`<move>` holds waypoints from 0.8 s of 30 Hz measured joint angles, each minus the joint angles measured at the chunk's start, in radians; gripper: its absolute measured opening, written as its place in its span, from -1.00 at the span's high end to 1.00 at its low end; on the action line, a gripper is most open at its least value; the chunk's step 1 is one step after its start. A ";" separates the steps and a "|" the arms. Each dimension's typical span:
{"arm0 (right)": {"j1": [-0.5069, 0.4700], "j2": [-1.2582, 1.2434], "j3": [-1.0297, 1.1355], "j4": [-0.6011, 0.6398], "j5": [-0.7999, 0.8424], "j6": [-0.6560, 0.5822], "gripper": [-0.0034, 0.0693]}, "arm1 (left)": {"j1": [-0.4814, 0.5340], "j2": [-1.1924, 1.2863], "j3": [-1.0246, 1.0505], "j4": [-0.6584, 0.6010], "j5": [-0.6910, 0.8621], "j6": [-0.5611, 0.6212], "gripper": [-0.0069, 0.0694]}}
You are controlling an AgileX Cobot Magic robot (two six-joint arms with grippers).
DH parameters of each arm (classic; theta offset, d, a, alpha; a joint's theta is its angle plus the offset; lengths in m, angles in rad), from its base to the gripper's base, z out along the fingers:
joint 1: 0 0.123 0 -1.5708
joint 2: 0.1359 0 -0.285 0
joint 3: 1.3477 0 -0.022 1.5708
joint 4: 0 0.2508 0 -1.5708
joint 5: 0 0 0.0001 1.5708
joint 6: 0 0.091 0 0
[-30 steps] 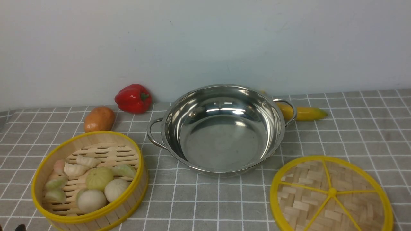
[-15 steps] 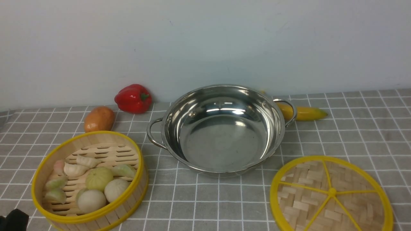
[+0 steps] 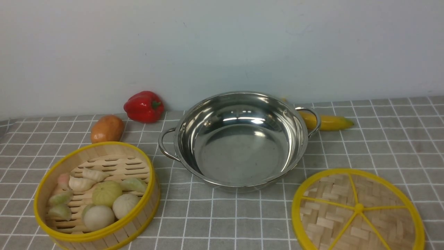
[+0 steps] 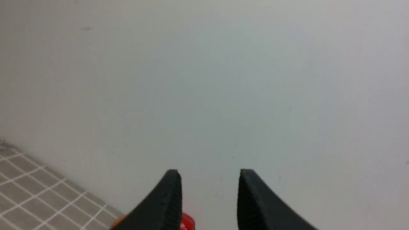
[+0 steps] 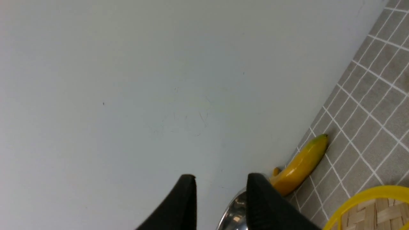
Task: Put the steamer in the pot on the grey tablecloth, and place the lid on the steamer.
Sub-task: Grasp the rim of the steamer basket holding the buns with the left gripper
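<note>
Both arms stay out of the front view. In the left wrist view, the left hand [image 4: 209,174] is raised and aimed at the pale wall [image 3: 222,45]. Its two black fingers are parted and nothing is between them, and a sliver of the red pepper [image 3: 144,106] shows just past one fingertip. The right hand [image 5: 222,177] is posed the same way, fingers spread and empty. It points toward the wall above the pot's rim, with the banana [image 5: 298,169] lying along the wall's foot nearby.

On the bench, the grey tablecloth [image 3: 242,215] carries everything. The steamer [image 3: 104,149], loaded with pale buns and dumplings, sits at the near left, apart from the pot [image 3: 239,156], which stands empty at centre. The lid [image 3: 359,208] lies flat at the near right, its edge cut off by the frame. A brown potato [image 3: 107,128] rests behind the steamer, beside the pepper. The banana is partly hidden behind the pot's right handle.
</note>
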State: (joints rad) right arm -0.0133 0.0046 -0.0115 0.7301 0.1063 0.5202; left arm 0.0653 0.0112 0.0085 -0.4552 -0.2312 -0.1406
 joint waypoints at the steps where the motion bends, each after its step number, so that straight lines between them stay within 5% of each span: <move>1: 0.000 0.000 0.000 0.000 -0.026 0.000 0.25 | 0.000 0.000 0.000 -0.001 -0.019 0.000 0.18; 9: 0.000 0.000 -0.078 -0.135 -0.358 -0.047 0.25 | 0.000 0.008 -0.027 0.056 -0.273 -0.001 0.18; 13: 0.000 0.053 -0.248 -0.415 -0.446 -0.150 0.25 | 0.000 0.071 -0.134 0.161 -0.282 0.103 0.18; 17: 0.000 0.216 -0.460 -0.640 -0.236 -0.178 0.25 | 0.000 0.227 -0.287 0.187 -0.057 0.218 0.18; 24: 0.000 0.545 -0.801 -0.702 0.374 -0.194 0.25 | 0.000 0.559 -0.515 0.208 0.367 0.261 0.18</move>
State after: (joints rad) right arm -0.0133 0.5491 -0.8124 0.0276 0.4803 0.3265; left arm 0.0653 0.5707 -0.5065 -0.2473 0.1358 0.1204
